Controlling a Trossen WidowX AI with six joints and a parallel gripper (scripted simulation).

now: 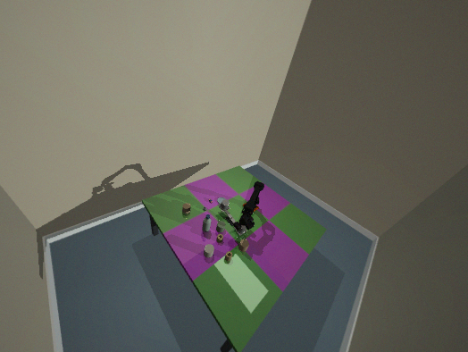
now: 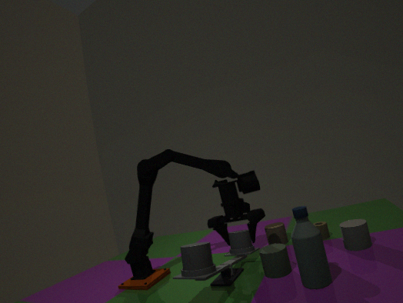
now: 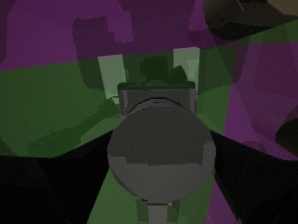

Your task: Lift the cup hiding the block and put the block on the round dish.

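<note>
One grey cup (image 2: 241,241) (image 3: 161,150) stands on the end of the balance farther from the arm's base. The identical cup (image 1: 225,206) (image 2: 197,258) stands on the other end, nearer the base. The balance (image 2: 223,267) has a thin grey beam on a dark foot. My gripper (image 2: 241,243) (image 3: 159,132) points down, open, with its fingers on either side of the farther cup, which stands between them on its pan. No block shows. A pale round dish (image 1: 220,201) lies just behind the nearer cup in the top view; I do not see it in the other views.
A blue-capped bottle (image 1: 206,224) (image 2: 311,258) and a grey-green cylinder (image 1: 221,228) (image 2: 275,261) stand beside the balance. A brown cylinder (image 1: 244,245) (image 2: 276,233) stands close past the farther cup. A pale cylinder (image 1: 209,251) (image 2: 356,235) and small tan rolls (image 1: 229,256) (image 1: 220,238) stand farther off.
</note>
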